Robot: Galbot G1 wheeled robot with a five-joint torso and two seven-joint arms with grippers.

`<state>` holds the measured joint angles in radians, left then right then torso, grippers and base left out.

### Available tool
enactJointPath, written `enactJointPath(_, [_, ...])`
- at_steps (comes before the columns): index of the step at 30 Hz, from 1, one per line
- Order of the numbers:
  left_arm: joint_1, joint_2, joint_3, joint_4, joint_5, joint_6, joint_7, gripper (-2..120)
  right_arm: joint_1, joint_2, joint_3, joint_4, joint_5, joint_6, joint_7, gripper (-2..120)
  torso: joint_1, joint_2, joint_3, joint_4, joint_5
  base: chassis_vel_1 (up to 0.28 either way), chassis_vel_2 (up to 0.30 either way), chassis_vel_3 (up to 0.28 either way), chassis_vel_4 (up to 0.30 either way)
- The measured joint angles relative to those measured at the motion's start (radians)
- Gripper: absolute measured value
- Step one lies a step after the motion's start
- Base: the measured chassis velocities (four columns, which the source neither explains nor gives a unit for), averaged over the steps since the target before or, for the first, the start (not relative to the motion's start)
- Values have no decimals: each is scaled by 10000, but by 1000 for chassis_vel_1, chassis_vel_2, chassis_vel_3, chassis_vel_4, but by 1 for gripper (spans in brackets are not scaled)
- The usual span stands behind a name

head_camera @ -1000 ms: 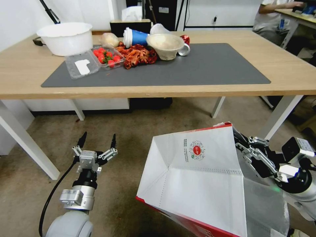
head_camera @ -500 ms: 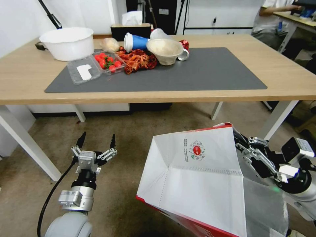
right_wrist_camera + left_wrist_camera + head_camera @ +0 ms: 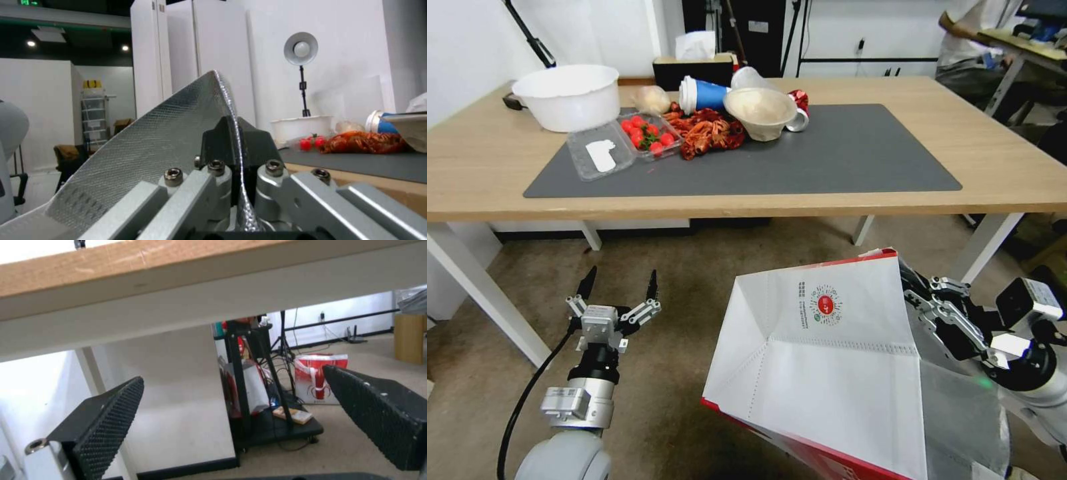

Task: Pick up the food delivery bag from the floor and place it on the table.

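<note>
Grey-brown carpet floor (image 3: pixel 707 267) lies nearest, where the right gripper (image 3: pixel 917 293) pinches the food delivery bag (image 3: pixel 827 360) by its foil edge; the left gripper (image 3: pixel 617 287) hangs spread, empty. Beyond stands the table (image 3: pixel 1014 173).

You can't see the food delivery bag (image 3: pixel 827 373) whole: its bottom runs off the frame edge, and it hides the right gripper (image 3: pixel 912 293) fingertips and the floor (image 3: pixel 694 267) beneath the bag

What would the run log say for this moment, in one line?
right claw: shut on food delivery bag, lifted before table | left claw: open, empty, low
</note>
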<state>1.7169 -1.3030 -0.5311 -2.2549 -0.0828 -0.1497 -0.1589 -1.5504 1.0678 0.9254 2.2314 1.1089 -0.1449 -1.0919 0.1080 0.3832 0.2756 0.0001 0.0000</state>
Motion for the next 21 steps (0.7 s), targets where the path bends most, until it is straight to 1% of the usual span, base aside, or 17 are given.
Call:
enactJointPath(5, [10,-19,6,0,22,-34,-23,100,-12,23,-19,-13,-21,0,-3,0,53,170,116,0,0,0,0,0,0])
enactJointPath(8, [10,-20,12,0,33,-50,-27,100,-35,37,-21,-12,-26,0,-4,0,116,362,246,1,0,0,0,0,0])
enactJointPath(21, [-51,-23,103,31,66,-70,-32,100,-127,55,32,36,-17,-3,-14,0,290,842,552,0,-1,0,0,0,0])
